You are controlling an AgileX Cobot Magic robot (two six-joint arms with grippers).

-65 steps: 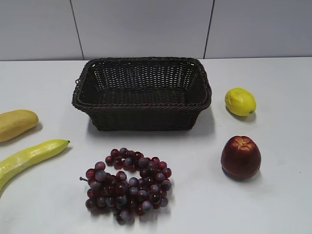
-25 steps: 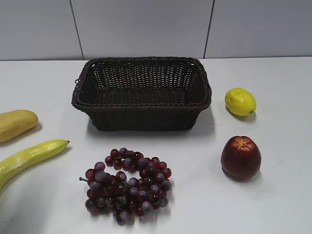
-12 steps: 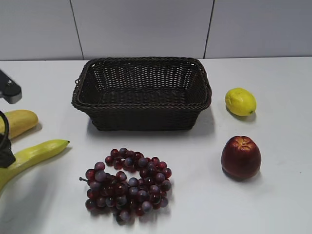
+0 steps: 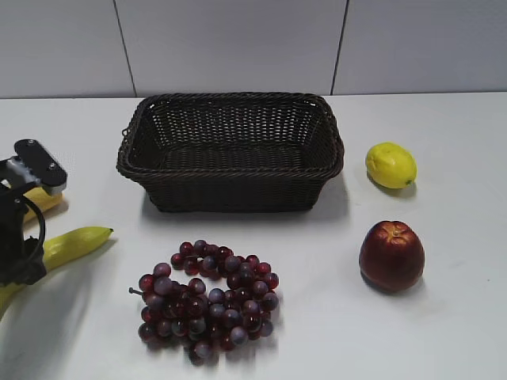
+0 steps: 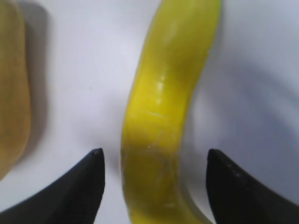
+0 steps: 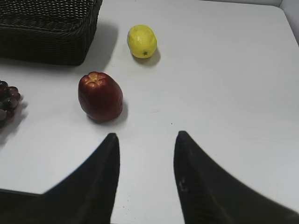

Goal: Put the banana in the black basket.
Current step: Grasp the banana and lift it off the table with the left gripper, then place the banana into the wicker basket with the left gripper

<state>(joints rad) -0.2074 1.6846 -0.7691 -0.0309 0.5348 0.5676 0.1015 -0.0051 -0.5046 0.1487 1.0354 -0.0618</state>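
The banana [image 4: 75, 241] is long, yellow-green and lies on the white table at the front left. It fills the middle of the left wrist view [image 5: 163, 107]. My left gripper [image 5: 154, 156] is open, one finger on each side of the banana, with gaps on both sides. In the exterior view the left arm [image 4: 20, 229] stands over the banana's near half. The black basket [image 4: 230, 154] is empty at the back centre. My right gripper [image 6: 145, 140] is open and empty over bare table; it does not show in the exterior view.
A plump yellow-orange fruit [image 4: 40, 202] lies just behind the banana, close to my left finger [image 5: 11, 107]. Dark red grapes [image 4: 207, 299] lie in front of the basket. A red apple [image 4: 391, 255] and a lemon [image 4: 390, 165] lie at the right.
The left arm has come in from the left edge and moved right over the banana. The fruits and basket have not moved.
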